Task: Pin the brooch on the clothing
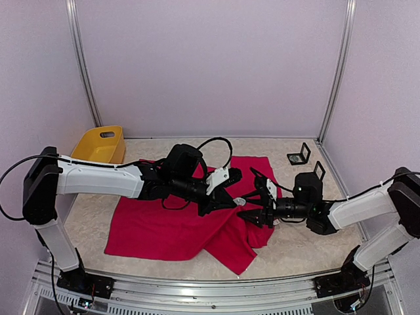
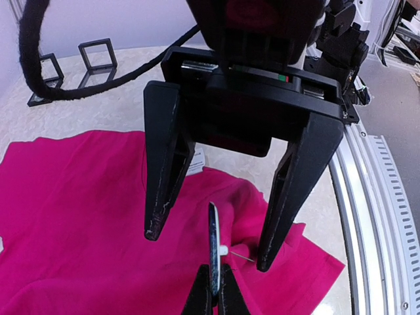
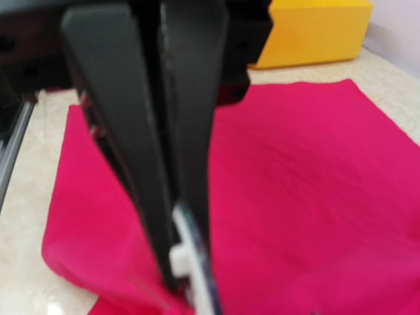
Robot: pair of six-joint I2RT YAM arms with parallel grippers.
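The crimson-pink T-shirt [image 1: 164, 226] lies rumpled on the table; it also shows in the left wrist view [image 2: 79, 216] and the right wrist view [image 3: 308, 184]. My left gripper is shut on the brooch [image 1: 240, 201], a thin disc seen edge-on [image 2: 214, 239] with a white back post and a bare pin pointing right, just above a raised fold of shirt. In the right wrist view the brooch [image 3: 193, 262] sits blurred between the closed fingers [image 3: 190, 131]. My right gripper is open, its fingertips either side of the brooch, touching neither it nor the cloth.
A yellow plastic tub [image 1: 102, 144] stands at the back left and shows in the right wrist view [image 3: 308, 33]. Two small black frame stands [image 1: 300, 155] sit at the back right, also seen in the left wrist view [image 2: 98, 56]. The metal rail [image 2: 380, 216] runs along the near edge.
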